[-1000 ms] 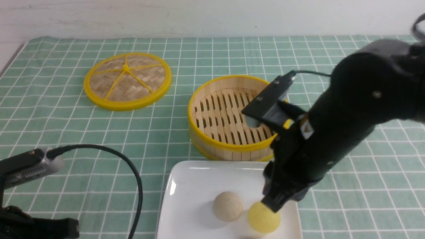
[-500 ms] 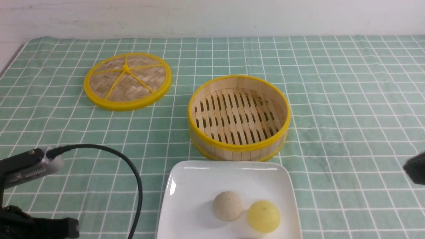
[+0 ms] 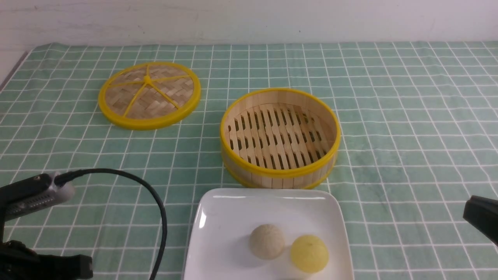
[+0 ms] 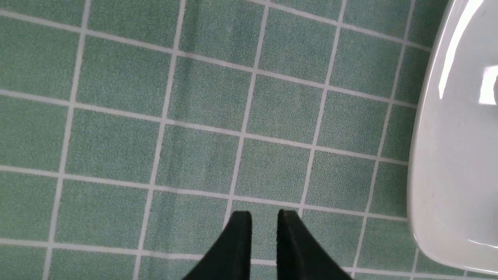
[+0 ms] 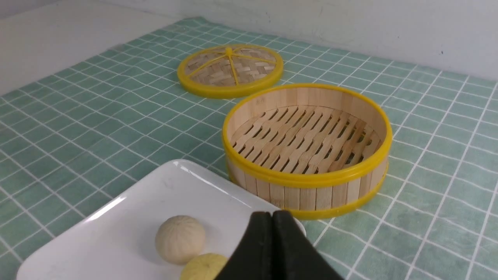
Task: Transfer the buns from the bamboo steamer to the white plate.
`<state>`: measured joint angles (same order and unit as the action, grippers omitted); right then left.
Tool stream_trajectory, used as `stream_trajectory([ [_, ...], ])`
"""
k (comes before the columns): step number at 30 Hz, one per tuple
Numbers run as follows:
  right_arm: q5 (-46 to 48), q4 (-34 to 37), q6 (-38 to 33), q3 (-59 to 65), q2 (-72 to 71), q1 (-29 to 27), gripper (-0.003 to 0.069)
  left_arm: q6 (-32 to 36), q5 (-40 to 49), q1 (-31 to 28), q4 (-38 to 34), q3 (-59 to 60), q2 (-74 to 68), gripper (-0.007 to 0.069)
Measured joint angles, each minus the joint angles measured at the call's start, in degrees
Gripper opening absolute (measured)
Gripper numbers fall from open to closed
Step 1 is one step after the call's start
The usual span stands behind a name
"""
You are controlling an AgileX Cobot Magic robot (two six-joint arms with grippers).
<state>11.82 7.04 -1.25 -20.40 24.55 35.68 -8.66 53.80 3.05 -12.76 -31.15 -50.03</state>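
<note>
The bamboo steamer [image 3: 280, 173] [image 5: 307, 186] stands mid-table with nothing on its slat floor. In front of it lies the white plate [image 3: 229, 217] [image 5: 128, 229] [image 4: 459, 163]. One beige bun [image 3: 267, 241] [image 5: 180, 239] rests on the plate, beside a yellow ball [image 3: 309, 252] [image 5: 204, 266]. My right gripper [image 5: 271, 213] is shut and empty, hanging over bare cloth well to the right of the plate; only a black piece of that arm [image 3: 482, 217] shows at the front view's right edge. My left gripper [image 4: 264, 213] hovers over bare cloth left of the plate, its jaws slightly apart and empty.
The woven lid [image 3: 149, 94] [image 5: 230, 70] with its yellow rim lies flat at the back left. A green checked cloth [image 3: 408, 116] covers the table. My left arm's camera and black cable [image 3: 155, 202] sit at the front left.
My right arm has let go of the yellow ball on the plate, pulled away to the right edge, and closed its jaws. The left arm has stayed put.
</note>
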Motion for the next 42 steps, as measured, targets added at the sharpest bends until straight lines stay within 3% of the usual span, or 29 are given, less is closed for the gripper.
stream_trajectory([
  [29,-1.17,0.00,0.00,0.73,-3.21,-0.51,0.0005,0.00,-0.06,0.00,3.21,0.00,0.00,0.0149],
  [32,-1.72,-0.05,0.00,2.99,-6.31,-4.34,0.0008,0.00,-0.40,0.00,3.78,0.00,0.00,0.0149],
  [38,-0.84,-5.21,0.00,12.04,-14.60,-18.24,0.0014,0.00,-0.49,0.00,4.97,0.00,0.00,0.0152],
  [42,2.01,-8.64,0.00,15.82,-18.66,-22.54,0.0019,0.00,-0.61,0.00,6.22,0.00,0.00,0.0155],
])
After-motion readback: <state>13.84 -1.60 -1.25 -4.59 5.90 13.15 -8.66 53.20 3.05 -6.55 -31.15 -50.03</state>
